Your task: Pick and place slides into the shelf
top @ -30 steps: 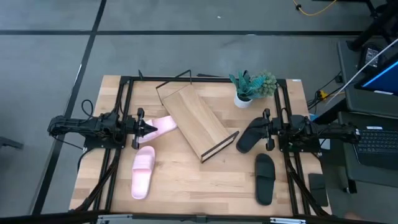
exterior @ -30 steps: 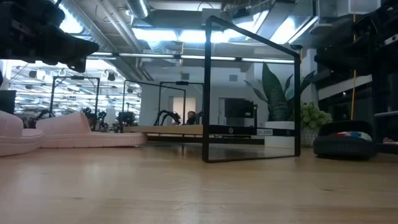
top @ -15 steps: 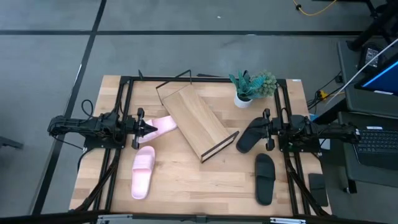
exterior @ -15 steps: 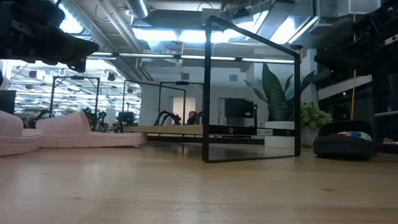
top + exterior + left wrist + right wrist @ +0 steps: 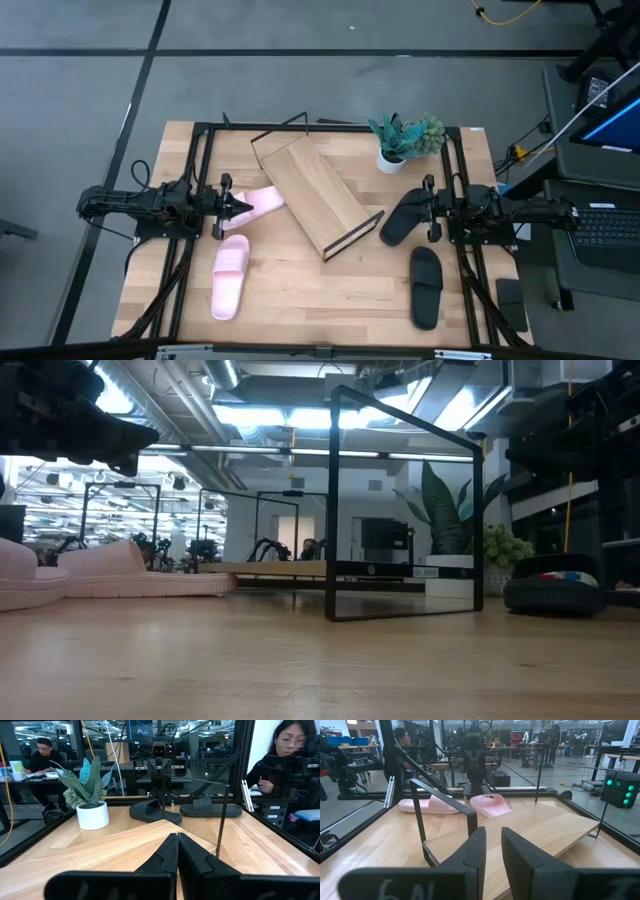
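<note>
The shelf (image 5: 315,195), a slanted light-wood board on a black wire frame, stands mid-table. One pink slide (image 5: 265,203) lies flat left of it, and the other pink slide (image 5: 229,277) lies nearer. One black slide (image 5: 400,218) lies right of the shelf, with the second black slide (image 5: 425,287) nearer the front edge. My left gripper (image 5: 246,205) hovers shut over the first pink slide's near end and points at the shelf. My right gripper (image 5: 415,208) hovers over the first black slide, its fingers a narrow gap apart (image 5: 493,840). The low view shows my left gripper (image 5: 80,415) well above the pink slides (image 5: 140,582).
A potted plant (image 5: 400,142) in a white pot stands at the table's far right. A black rail frame (image 5: 200,160) runs along the table's sides. Bare wood lies in front of the shelf (image 5: 330,290). People sit beyond the table (image 5: 285,755), (image 5: 42,750).
</note>
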